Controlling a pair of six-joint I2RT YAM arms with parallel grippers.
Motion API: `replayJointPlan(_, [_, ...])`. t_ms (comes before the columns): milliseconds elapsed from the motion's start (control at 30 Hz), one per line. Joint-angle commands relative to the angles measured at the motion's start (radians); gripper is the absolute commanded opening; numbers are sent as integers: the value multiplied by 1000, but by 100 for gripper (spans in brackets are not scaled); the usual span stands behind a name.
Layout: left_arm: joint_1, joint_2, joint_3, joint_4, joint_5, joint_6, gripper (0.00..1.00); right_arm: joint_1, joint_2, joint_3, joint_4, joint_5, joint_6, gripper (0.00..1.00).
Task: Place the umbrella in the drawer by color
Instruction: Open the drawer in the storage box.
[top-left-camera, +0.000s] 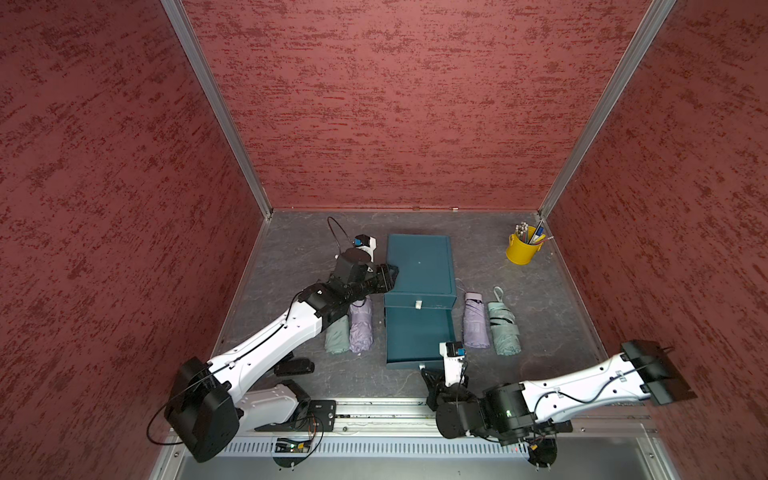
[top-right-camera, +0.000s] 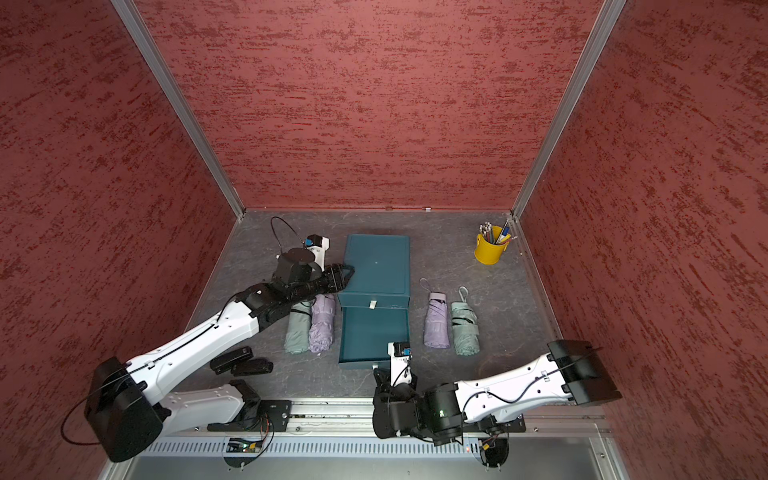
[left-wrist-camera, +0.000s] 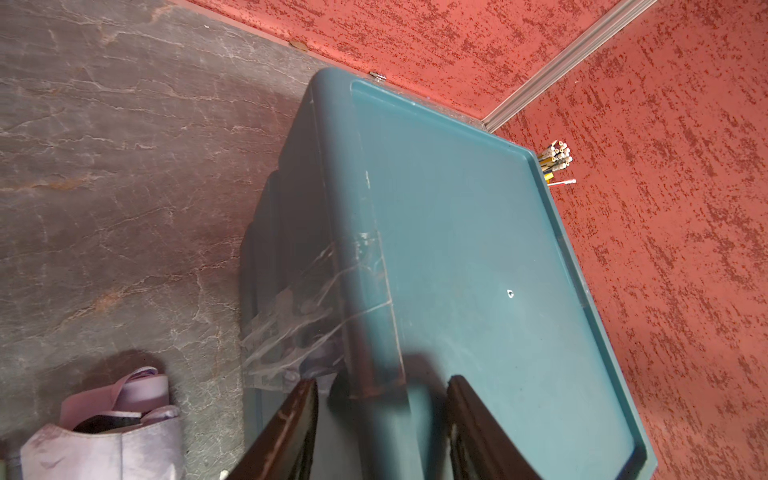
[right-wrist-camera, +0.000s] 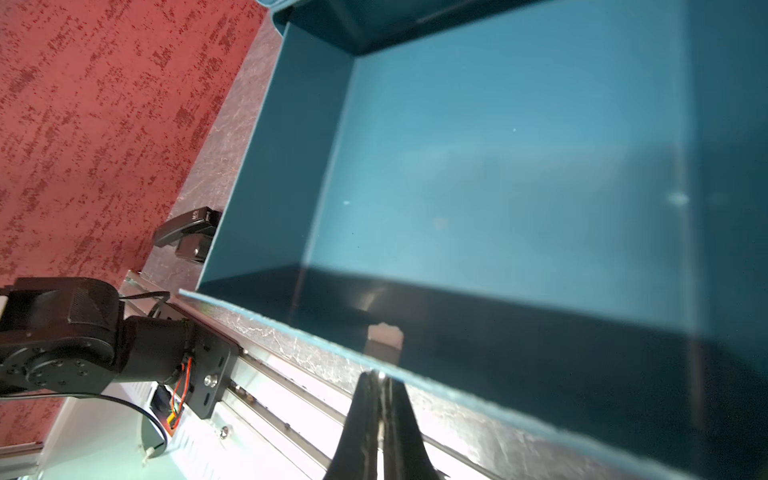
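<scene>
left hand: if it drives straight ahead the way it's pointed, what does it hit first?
The teal drawer cabinet. In the left wrist view, the cabinet's upper side edge runs between the open jaws of the left hand, so that edge would likely meet the hand first. Whether they already touch is unclear.

Soft, even light with faint shadows; right wrist view blurred, its rail (right-wrist-camera: 282, 399) blown out

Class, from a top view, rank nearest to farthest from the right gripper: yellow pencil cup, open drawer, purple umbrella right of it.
1. open drawer, at the right gripper
2. purple umbrella, beside the drawer
3. yellow pencil cup, back corner
</scene>
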Motion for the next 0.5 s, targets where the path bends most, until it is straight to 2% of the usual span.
replayJointPlan(0, [-15, 47, -36, -135, -64, -19, 52, 38, -2, 46, -121, 56, 63, 0])
replayJointPlan(333, [-34, 63, -43, -118, -79, -67, 51, 47, 39, 73, -121, 45, 46, 0])
replayJointPlan(367, [-35, 63, -43, -116, -78, -68, 51, 48, 39, 70, -122, 42, 48, 5])
replayJointPlan(467, [-41, 65, -41, -108, -70, -79, 51, 48, 42, 72, -116, 28, 25, 28])
